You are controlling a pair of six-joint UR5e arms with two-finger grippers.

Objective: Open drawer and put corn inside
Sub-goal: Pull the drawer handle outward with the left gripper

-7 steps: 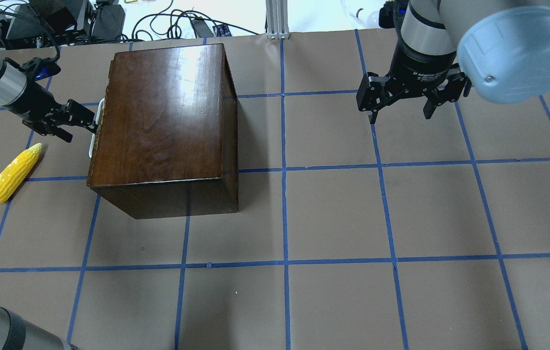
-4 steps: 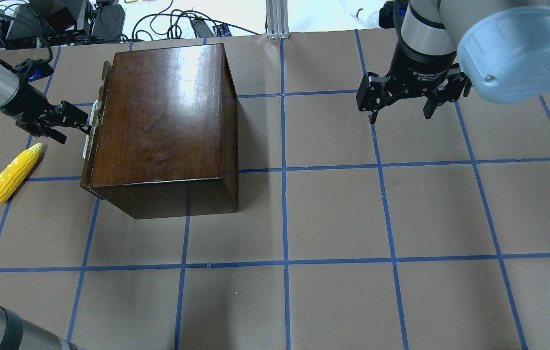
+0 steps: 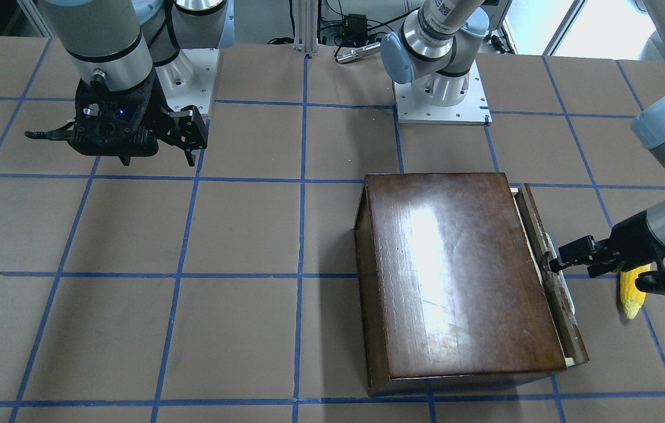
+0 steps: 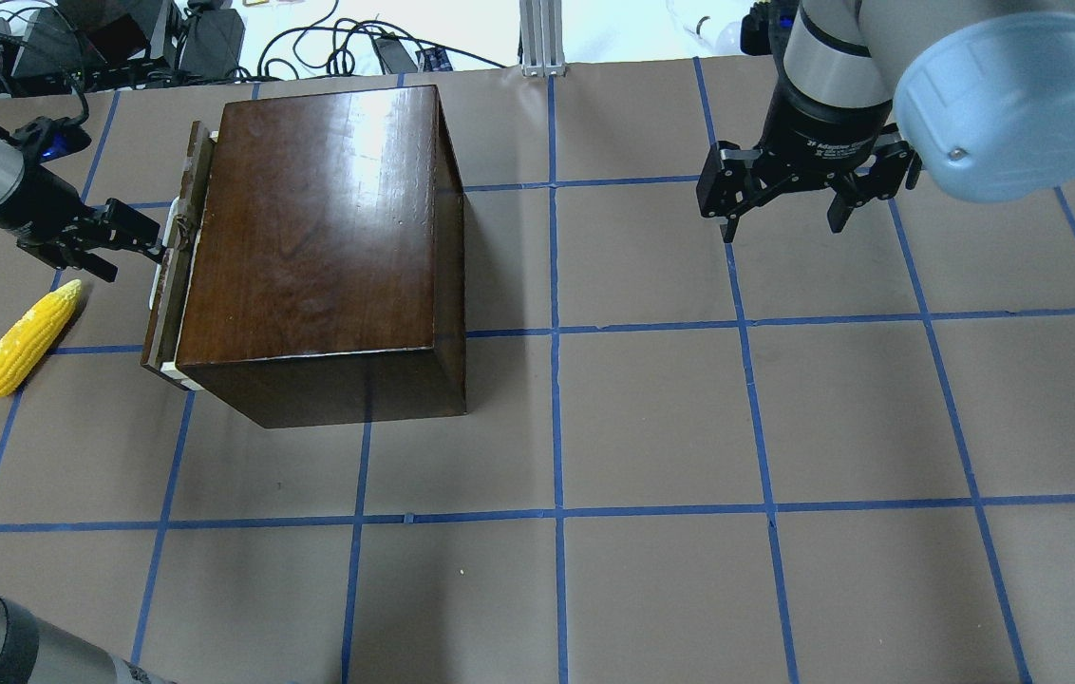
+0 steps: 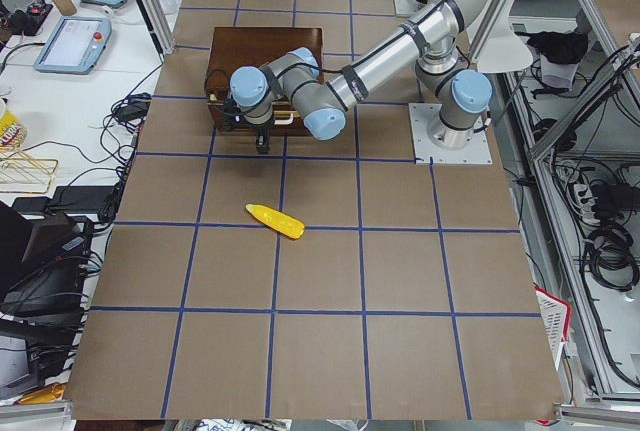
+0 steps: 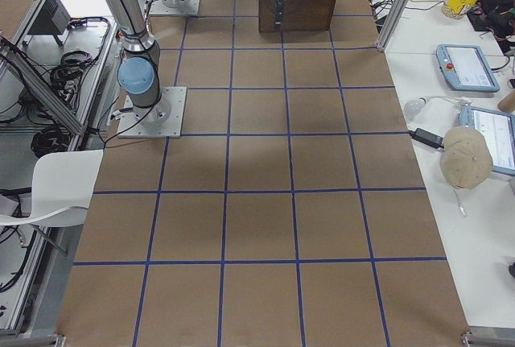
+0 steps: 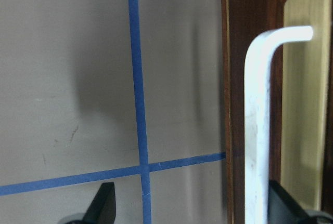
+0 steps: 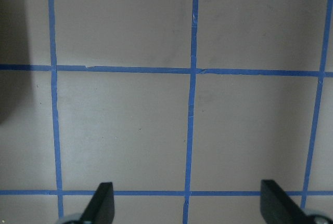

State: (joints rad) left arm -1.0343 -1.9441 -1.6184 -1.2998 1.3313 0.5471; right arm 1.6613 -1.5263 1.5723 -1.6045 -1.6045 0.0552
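Observation:
The glossy dark-brown box [image 4: 319, 228] stands at the left of the table. Its drawer [image 4: 179, 275] is pulled out a little on the left side, and a strip of pale wood shows behind the dark front panel [image 3: 550, 282]. My left gripper [image 4: 137, 264] is open, with one finger hooked behind the white handle [image 7: 257, 130]. The yellow corn [image 4: 25, 339] lies on the table just left of the drawer, below that gripper, and shows partly behind the gripper in the front-facing view [image 3: 631, 296]. My right gripper [image 4: 782, 231] is open and empty, hovering at the far right.
The brown table cover [image 4: 651, 427] carries a grid of blue tape. Cables and equipment [image 4: 120, 43] lie beyond the far edge. The box's right side [image 4: 450, 256] faces the table's middle.
My left gripper has moved left with the handle hooked, and the drawer has slid out from flush to slightly open. The corn and right arm have not moved.

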